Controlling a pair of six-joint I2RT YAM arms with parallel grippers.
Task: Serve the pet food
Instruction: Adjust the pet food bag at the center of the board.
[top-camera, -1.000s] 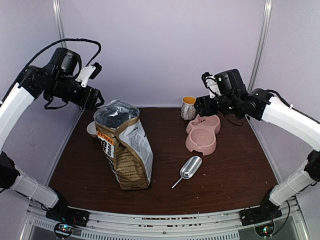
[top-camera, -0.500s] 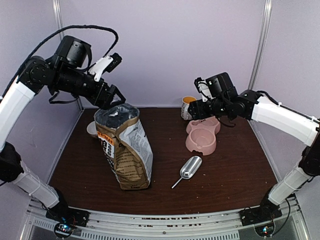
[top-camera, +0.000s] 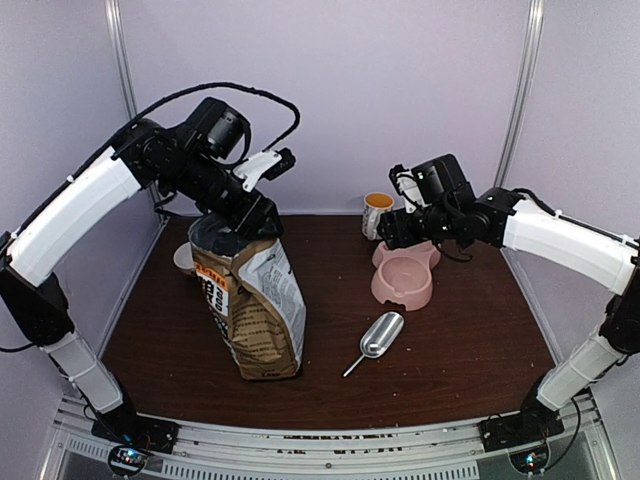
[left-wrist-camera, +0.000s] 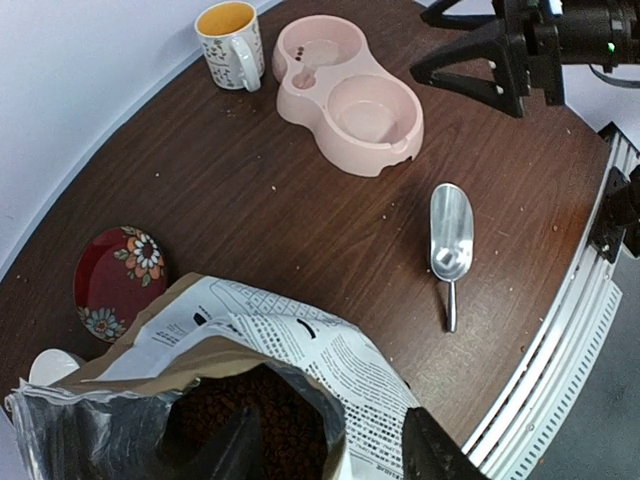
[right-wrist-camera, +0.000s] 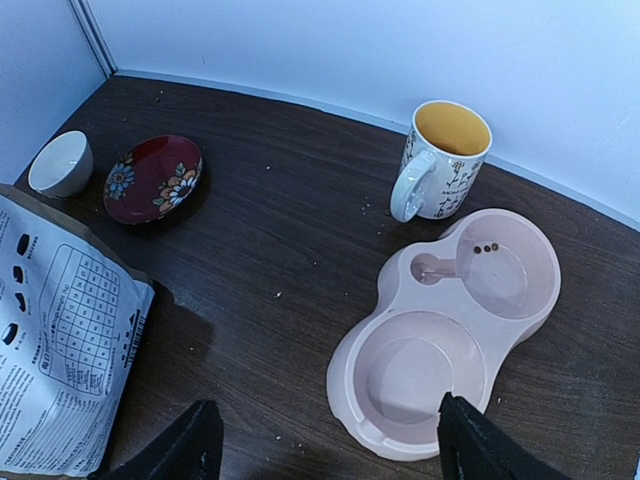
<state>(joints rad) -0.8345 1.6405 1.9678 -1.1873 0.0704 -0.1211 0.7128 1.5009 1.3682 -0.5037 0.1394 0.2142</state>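
Note:
The tall tan paper bag (top-camera: 255, 305) stands open at the table's left-centre. Brown kibble (left-wrist-camera: 270, 420) fills its mouth in the left wrist view. My left gripper (top-camera: 255, 215) is open and empty, right above the bag's mouth, one finger over the kibble and one outside the printed wall (left-wrist-camera: 330, 445). My right gripper (top-camera: 392, 228) is open and empty, hovering above the table near the pink double bowl (top-camera: 405, 272). In the right wrist view (right-wrist-camera: 330, 440) the bowl (right-wrist-camera: 450, 350) has an empty big well and three pellets (right-wrist-camera: 486, 248) in the small one.
A metal scoop (top-camera: 380, 335) lies on the table between bag and bowl, handle toward the front. A flowered mug (top-camera: 377, 213) stands behind the bowl. A red saucer (right-wrist-camera: 153, 178) and a small white bowl (right-wrist-camera: 60, 162) sit at the back left behind the bag.
My left arm has swung right and down from the back left wall to just over the bag's mouth. My right gripper has shifted slightly left and lower near the mug.

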